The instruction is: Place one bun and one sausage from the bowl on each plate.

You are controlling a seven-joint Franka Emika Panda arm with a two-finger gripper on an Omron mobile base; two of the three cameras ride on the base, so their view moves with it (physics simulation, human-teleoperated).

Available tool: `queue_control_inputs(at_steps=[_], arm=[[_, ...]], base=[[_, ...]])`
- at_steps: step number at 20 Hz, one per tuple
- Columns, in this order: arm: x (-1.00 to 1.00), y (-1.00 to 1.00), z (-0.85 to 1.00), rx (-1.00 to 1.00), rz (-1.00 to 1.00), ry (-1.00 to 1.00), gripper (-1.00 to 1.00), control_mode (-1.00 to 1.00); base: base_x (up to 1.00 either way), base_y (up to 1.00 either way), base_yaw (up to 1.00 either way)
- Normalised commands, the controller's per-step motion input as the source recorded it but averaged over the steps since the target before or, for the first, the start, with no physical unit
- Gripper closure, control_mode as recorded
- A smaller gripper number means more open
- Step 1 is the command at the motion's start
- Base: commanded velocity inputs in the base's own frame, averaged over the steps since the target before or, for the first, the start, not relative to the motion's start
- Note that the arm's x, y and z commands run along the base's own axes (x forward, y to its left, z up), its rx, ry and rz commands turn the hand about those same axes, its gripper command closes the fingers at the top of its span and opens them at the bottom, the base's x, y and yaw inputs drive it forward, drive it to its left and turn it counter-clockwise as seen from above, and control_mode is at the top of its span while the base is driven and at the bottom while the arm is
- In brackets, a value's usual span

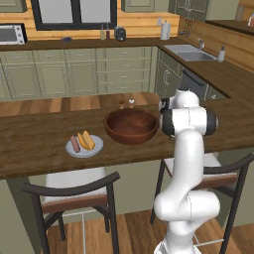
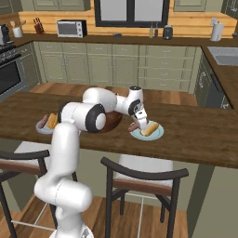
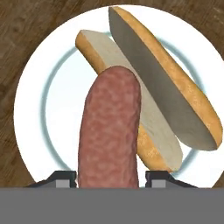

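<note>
Left to right: the grey plate (image 1: 84, 147) at 9 o'clock from the bowl (image 1: 131, 125) already carries a sausage and a bun (image 1: 86, 140), so that side looks done. The bowl looks empty from the left base view. That leaves you the blue-green plate (image 2: 147, 132) at the bowl's 3 o'clock.

Your gripper (image 2: 135, 125) hangs over that plate, its jaws clamped on the second sausage (image 3: 110, 131), which runs up between them in the hand view. The split bun (image 3: 162, 94) already lies on the plate, slanting from 11 to 5 o'clock.

To finish well, lower until the sausage nearly meets the plate, then aim for the bare strip at 9 o'clock, beside the bun rather than on it. Keep it parallel to the bun so it can't roll off the rim. Let go only when it's low; a drop from height would likely bounce it onto the counter (image 2: 200, 135). Then lift straight up, clear of the bun.
</note>
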Motion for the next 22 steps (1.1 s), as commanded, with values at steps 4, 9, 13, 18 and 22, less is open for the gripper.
queue_control_inputs(at_steps=[4,9,13,18,22], arm=[[0.01,-0.19,0.00,0.04,0.00,0.00,-1.00,-1.00],[-0.17,-0.01,0.41,0.04,-0.05,-0.01,-1.00,-1.00],[-0.69,-0.01,0.80,0.03,-0.08,-0.03,-1.00,-1.00],[-0.94,-0.01,0.80,0.03,-0.08,-0.04,-1.00,-1.00],[-1.00,0.00,0.66,0.02,-0.08,-0.06,-1.00,-1.00]], base=[[0.00,0.00,0.00],[0.00,0.00,0.00],[0.00,0.00,0.00],[0.00,0.00,0.00],[0.00,0.00,0.00]])
